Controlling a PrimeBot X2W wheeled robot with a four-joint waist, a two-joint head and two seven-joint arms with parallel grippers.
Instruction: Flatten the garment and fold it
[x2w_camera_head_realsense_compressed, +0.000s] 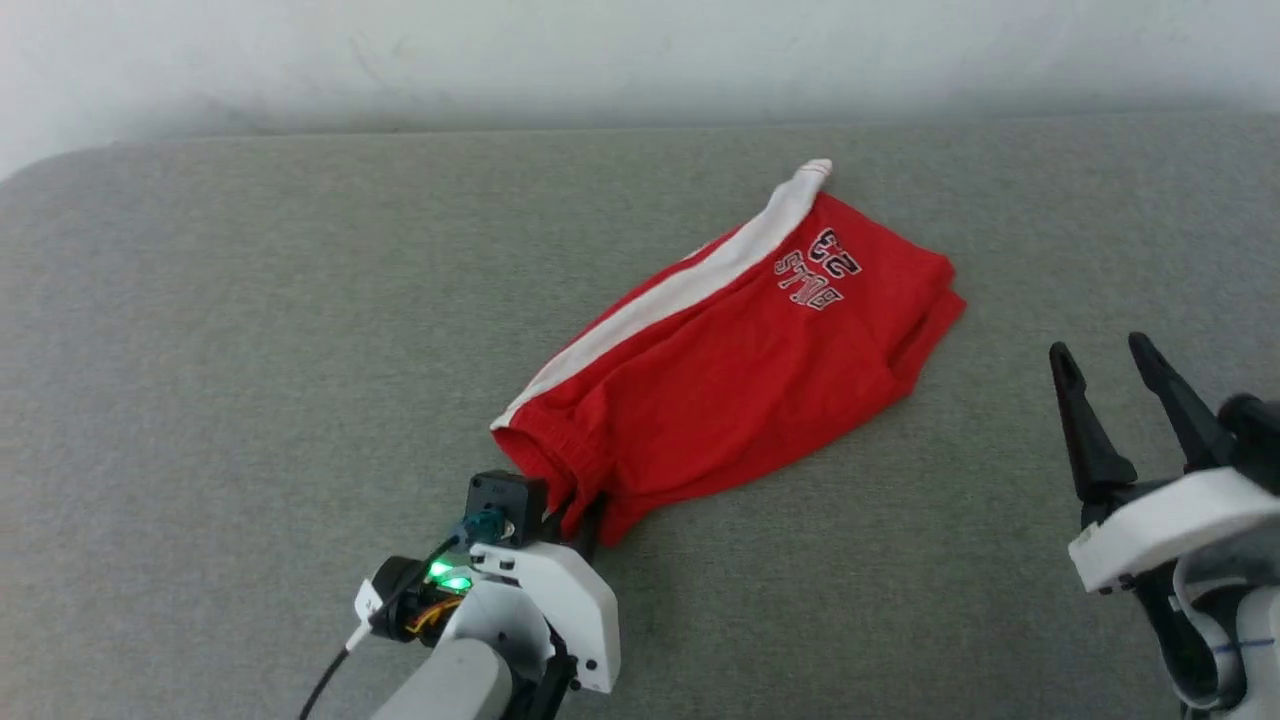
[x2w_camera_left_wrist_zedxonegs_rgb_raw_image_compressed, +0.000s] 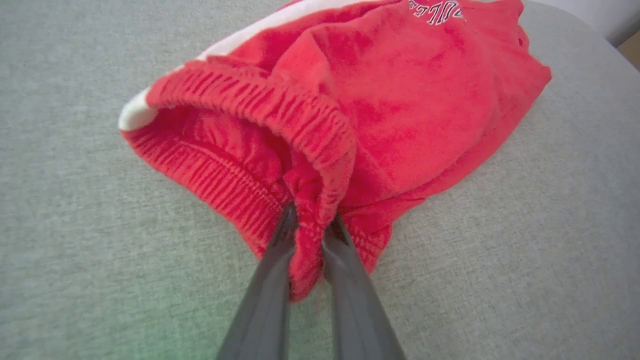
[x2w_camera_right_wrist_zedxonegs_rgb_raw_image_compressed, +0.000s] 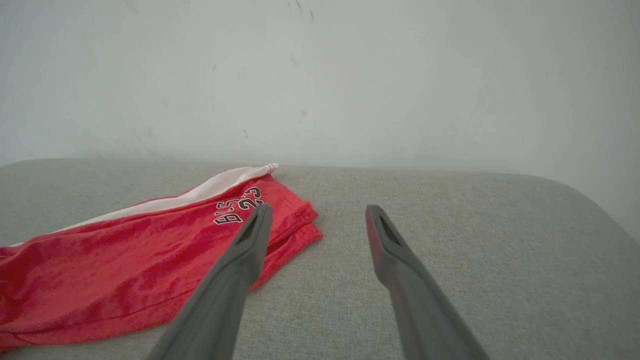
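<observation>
My left gripper (x2w_camera_left_wrist_zedxonegs_rgb_raw_image_compressed: 311, 222) is pinched tight on the stretchy waistband of the red shorts (x2w_camera_head_realsense_compressed: 720, 380), at the end nearest me. The shorts lie slanting across the grey counter (x2w_camera_head_realsense_compressed: 250, 350), with the white stripe along their left side. My right gripper (x2w_camera_head_realsense_compressed: 1101, 352) is wide open, holding nothing, off to the right of them.

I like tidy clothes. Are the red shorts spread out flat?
No. The shorts lie with legs stacked, waistband pinched in the left gripper.
</observation>
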